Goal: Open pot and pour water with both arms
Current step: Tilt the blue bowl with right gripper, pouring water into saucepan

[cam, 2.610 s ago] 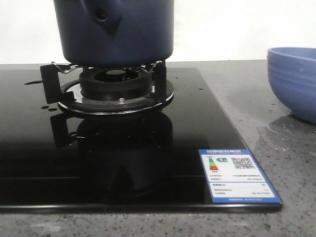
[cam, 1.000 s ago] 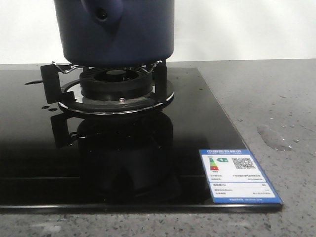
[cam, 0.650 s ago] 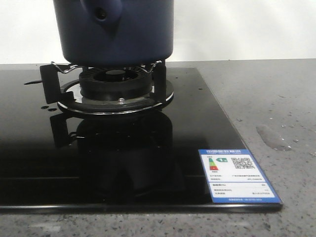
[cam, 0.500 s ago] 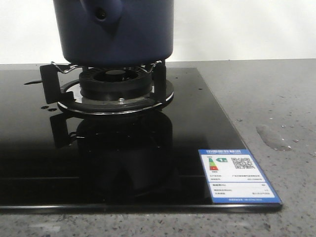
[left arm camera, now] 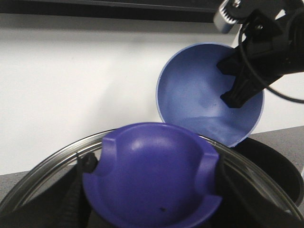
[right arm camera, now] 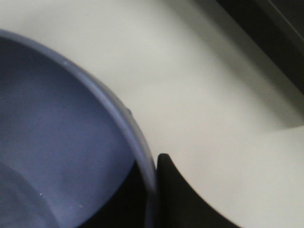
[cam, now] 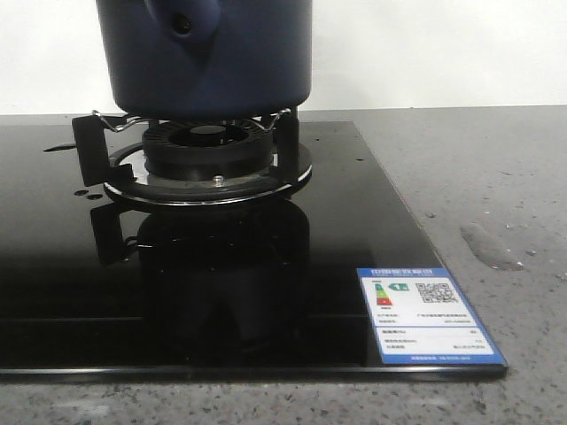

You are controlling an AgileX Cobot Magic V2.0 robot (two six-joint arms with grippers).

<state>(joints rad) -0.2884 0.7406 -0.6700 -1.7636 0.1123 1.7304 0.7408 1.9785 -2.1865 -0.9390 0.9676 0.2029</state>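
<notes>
Front view: the pot [cam: 205,55] sits on the burner [cam: 207,152] of the black cooktop [cam: 53,292]; neither end effector appears.

Left wrist view: the lid [left arm camera: 151,175] with its blue knob fills the foreground; the left end effector grips the knob. Beyond it, the right end effector [left arm camera: 237,90] pinches the tilted bowl [left arm camera: 199,95] rim.

Right wrist view: one finger [right arm camera: 183,194] presses outside the bowl rim [right arm camera: 137,142], white wall beyond.
</notes>
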